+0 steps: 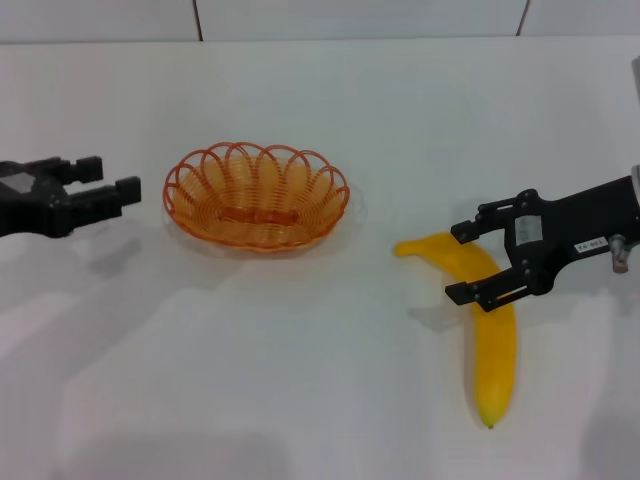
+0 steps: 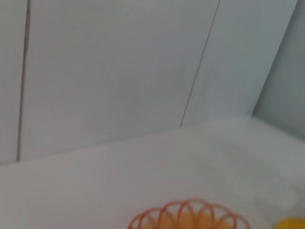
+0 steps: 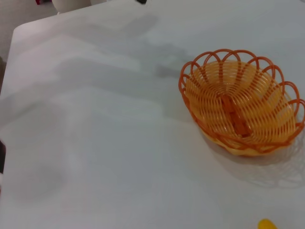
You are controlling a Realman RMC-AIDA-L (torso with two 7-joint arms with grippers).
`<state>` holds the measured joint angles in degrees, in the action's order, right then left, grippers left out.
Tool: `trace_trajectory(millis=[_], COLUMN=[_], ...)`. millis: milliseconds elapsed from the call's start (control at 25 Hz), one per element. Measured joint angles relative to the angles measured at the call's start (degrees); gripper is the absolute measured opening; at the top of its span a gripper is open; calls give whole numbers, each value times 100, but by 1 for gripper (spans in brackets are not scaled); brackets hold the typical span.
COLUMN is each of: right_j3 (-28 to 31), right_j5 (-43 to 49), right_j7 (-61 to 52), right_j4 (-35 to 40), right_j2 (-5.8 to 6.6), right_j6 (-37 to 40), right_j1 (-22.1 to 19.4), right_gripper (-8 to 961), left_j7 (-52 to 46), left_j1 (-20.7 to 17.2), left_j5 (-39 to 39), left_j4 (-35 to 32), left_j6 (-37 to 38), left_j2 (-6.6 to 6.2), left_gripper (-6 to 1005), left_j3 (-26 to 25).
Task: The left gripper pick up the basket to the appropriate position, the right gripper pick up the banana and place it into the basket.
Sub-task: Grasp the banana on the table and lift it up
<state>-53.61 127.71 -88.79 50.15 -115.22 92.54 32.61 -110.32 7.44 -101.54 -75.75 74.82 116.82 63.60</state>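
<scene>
Yellow banana (image 1: 487, 330) lies nearest on the white table (image 1: 300, 400), the right gripper (image 1: 480, 262) straddling its upper part with fingers apart; it should close squarely before lifting. Farther back, the empty basket (image 1: 257, 195) sits just beside the left gripper (image 1: 112, 180), also spread.

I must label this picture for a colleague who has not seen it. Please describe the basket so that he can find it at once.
On the white table, look between the left gripper and the right gripper. The basket sits nearer the left one, empty. It is the only orange, oval woven object with a looped rim; the banana is smooth and yellow.
</scene>
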Motion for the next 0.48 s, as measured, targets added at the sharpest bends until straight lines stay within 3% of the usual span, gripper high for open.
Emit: trace_trajectory(millis=[200,480], right_j3=[0,60], right_j5=[0,3], right_j7=[-82,-235], right_j4=[-6,-6], right_j2=[0,-5], right_j6=[0,-19], right_j1=[0,-11], right_gripper=[857,857], left_j7=[-400,-438], left_j1=[-56,-487], left_j5=[-476,-543], left_j4=[-536,-1279], left_j6=[96,145], left_j2=[7,19], left_gripper=[651,651], left_j3=[80,176])
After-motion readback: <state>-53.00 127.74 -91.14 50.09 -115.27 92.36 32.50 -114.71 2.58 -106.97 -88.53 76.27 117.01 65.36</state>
